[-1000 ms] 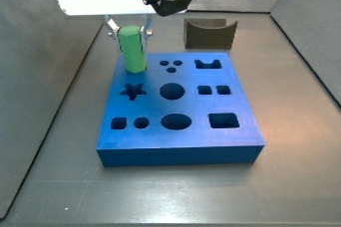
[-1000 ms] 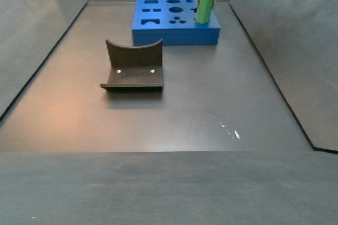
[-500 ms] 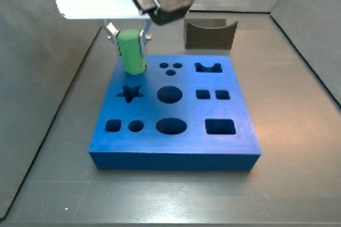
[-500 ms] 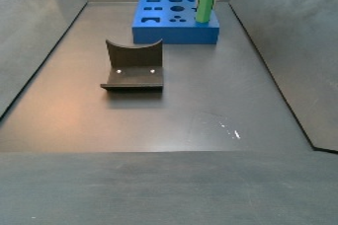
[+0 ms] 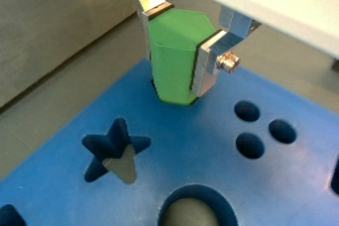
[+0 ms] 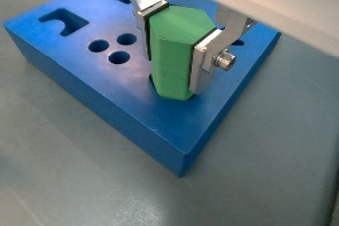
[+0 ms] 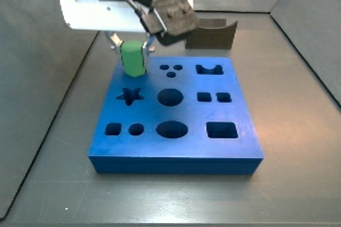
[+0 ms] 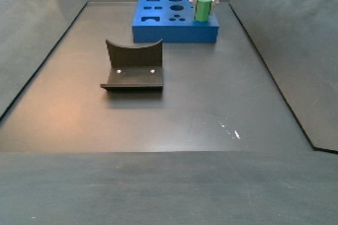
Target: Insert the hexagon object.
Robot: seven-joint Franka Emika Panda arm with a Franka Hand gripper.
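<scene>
One blue board sits on the surface, dotted with shaped holes. Over its far left corner the hand is clamped on the upright green peg — lower end partly in its hole. Risk: misaligned facets, jamming at the rim.

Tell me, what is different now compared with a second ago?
The gripper, still shut on the green hexagon peg, has lowered it slightly at the same corner of the blue board. The peg is still upright over the board's corner in both wrist views, partly down in its hole. The board has shifted slightly; the grey block has not moved.
</scene>
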